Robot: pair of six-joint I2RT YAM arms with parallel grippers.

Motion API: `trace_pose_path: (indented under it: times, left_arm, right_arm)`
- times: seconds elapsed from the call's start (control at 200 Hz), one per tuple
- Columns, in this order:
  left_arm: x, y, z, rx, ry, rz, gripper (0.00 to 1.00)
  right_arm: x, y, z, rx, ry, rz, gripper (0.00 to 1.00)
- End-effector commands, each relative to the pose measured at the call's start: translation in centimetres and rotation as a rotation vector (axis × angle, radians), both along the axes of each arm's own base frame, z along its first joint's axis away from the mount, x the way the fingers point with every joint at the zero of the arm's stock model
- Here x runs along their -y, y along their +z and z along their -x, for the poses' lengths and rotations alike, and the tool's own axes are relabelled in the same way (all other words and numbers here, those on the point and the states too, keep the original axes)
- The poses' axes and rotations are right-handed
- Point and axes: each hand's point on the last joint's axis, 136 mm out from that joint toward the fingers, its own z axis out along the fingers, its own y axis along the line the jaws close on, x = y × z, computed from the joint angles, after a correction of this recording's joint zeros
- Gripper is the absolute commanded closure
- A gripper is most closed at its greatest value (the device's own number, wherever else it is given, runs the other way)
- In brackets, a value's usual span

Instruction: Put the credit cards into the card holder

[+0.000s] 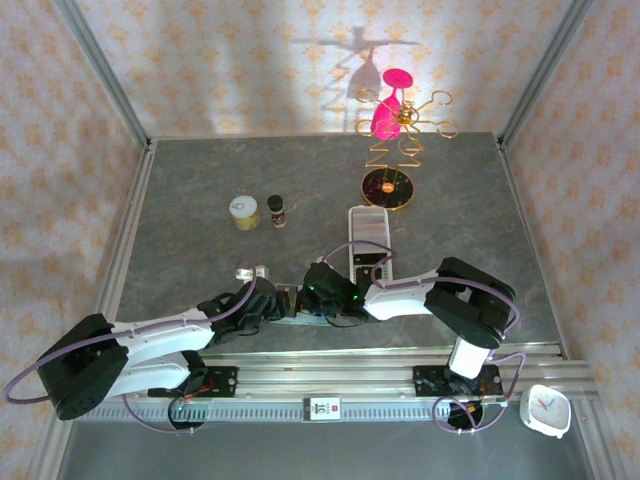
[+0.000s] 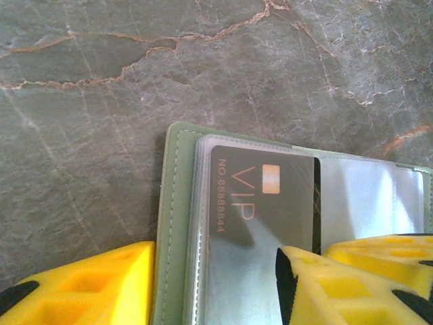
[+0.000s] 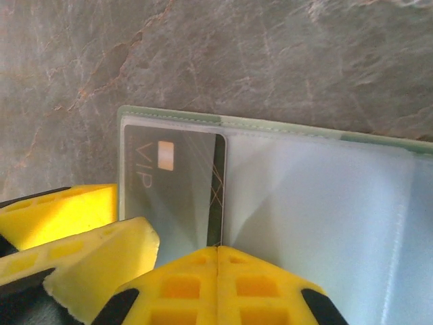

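Left wrist view, sage-green card holder point(image 2: 177, 223) lying open on grey stone table point(image 2: 101, 101), dark VIP credit card point(image 2: 270, 203) against its clear sleeve point(image 2: 369, 196), left gripper point(image 2: 216, 298) spread astride that leaf, right gripper point(image 3: 218, 271) pressed together at the card's edge, hold on it unclear.

card holder point(image 2: 173, 223) cut off by the lower edge, near end of VIP card point(image 2: 264, 203) hidden behind a yellow finger point(image 2: 325, 288)

Sage-green card holder point(image 2: 172, 223), dark grey credit card point(image 2: 264, 196)
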Motion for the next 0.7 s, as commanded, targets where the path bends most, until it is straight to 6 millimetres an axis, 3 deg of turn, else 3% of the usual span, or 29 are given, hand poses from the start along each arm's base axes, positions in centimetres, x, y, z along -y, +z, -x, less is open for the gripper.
trace_pose_path:
  times: [0.0, 0.125, 0.3, 0.49, 0.696]
  left_arm:
    - [-0.6, -2.3, 2.1, -0.100, -0.021, -0.024, 0.50]
    - [-0.6, -2.7, 2.2, -0.118, -0.023, -0.036, 0.51]
    - [-1.0, -3.4, 2.5, -0.135, -0.021, -0.060, 0.55]
    - [-1.2, -3.8, 2.7, -0.146, -0.020, -0.072, 0.57]
    - [-1.2, -3.8, 2.7, -0.147, -0.018, -0.070, 0.58]
  right_arm:
    - [-2.0, 2.2, -0.2, 0.027, 0.018, -0.116, 1.00]
    - [-1.5, 3.3, 0.0, 0.040, 0.009, -0.146, 1.00]
    - [1.7, 3.4, -0.2, 0.071, -0.046, -0.027, 0.95]
    - [5.0, 1.9, 0.4, 0.062, -0.084, 0.100, 0.82]
    - [6.0, 0.1, 1.1, 0.023, -0.097, 0.137, 0.74]
